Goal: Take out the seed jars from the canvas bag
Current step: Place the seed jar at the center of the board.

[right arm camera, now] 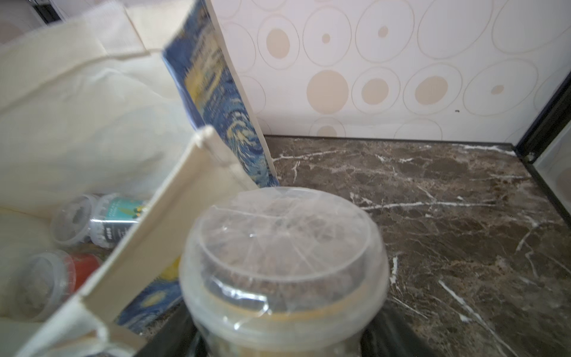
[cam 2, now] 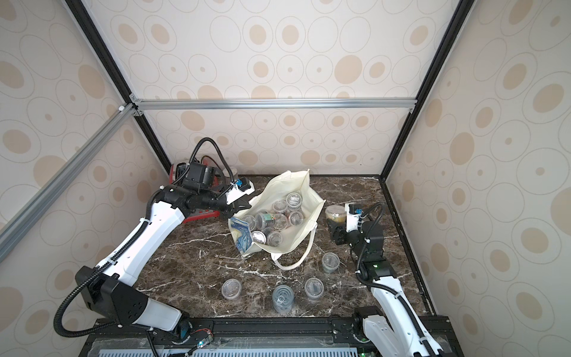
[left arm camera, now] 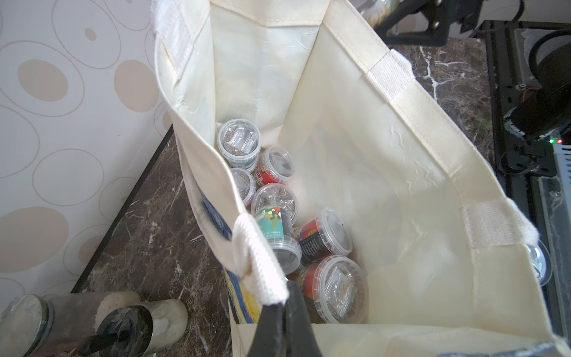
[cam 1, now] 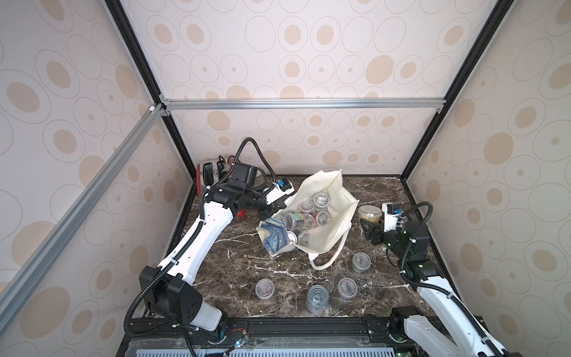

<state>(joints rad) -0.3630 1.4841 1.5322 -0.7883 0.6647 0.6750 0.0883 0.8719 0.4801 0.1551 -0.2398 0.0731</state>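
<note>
Right tool clamps a yellow-label seed jar at 3 o'clock of the canvas bag; left tool, closed, pinches its rim. Next, probably: lower jar into bag, then release.

- I see a cream-white bag with blue and yellow swirls on its outside.
- The jars in it are clear. Some have red labels, and one label is blue-green.
- The big jar has a pale lid and brown and yellow stuff inside.
- The table is dark brown with thin white lines.
- The walls are pale, with tan spots inside thin rings.
- My left arm and right arm are white with black parts.
</note>
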